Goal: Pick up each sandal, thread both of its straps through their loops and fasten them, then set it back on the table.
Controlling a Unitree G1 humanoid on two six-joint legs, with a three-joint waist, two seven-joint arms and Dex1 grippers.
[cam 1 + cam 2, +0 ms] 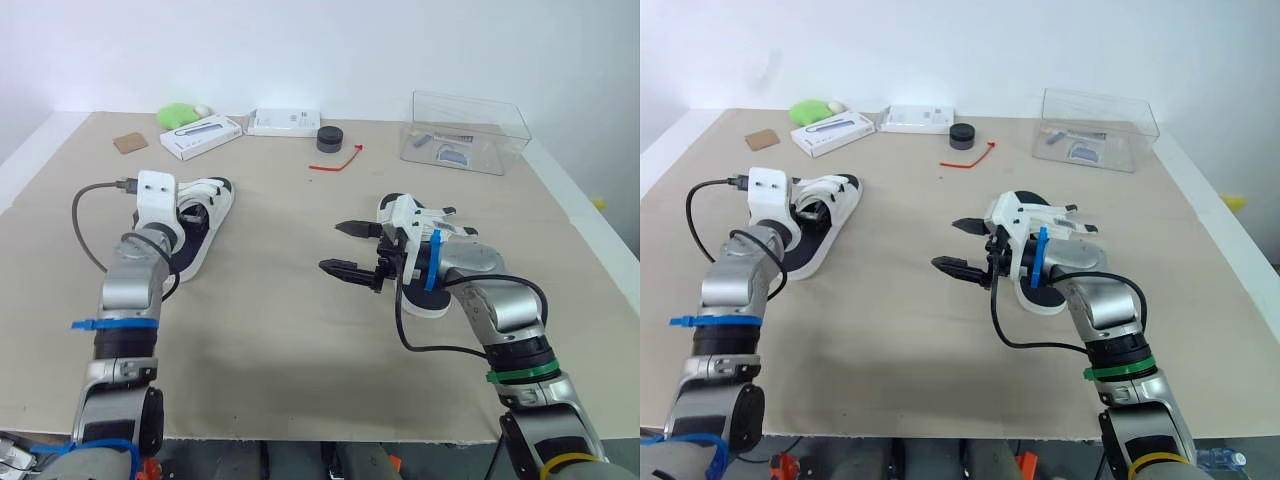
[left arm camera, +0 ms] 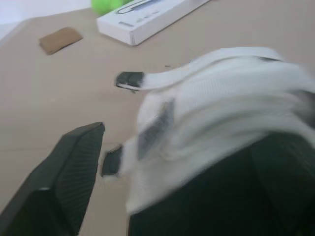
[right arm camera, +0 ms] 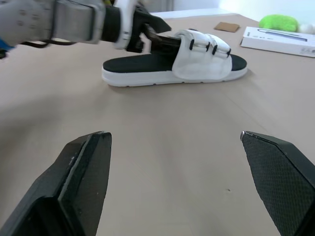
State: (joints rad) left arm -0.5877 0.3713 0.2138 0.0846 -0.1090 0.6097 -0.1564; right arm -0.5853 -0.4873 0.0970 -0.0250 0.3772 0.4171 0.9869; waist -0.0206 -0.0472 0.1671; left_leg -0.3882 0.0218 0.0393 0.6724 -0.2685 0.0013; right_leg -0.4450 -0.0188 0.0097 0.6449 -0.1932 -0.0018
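Observation:
The left sandal point(image 1: 207, 203), black footbed and white straps, lies flat at the table's left; the right wrist view shows it side-on point(image 3: 202, 61). My left gripper point(image 1: 188, 214) is at its strap end, jaws open, the straps point(image 2: 221, 98) close against it and one finger point(image 2: 64, 187) on bare table beside them. A loose strap tip point(image 2: 130, 79) sticks out sideways. The right sandal point(image 1: 425, 305) lies under my right forearm, mostly hidden. My right gripper point(image 1: 332, 247) hovers open and empty just left of that sandal, pointing at the left one.
Along the back edge sit two white boxes point(image 1: 201, 136) point(image 1: 284, 122), a green object point(image 1: 178, 114), a brown card point(image 1: 130, 143), a black round object point(image 1: 329, 138), a red tie point(image 1: 337, 162) and a clear plastic box point(image 1: 465, 133). Bare table lies between the sandals.

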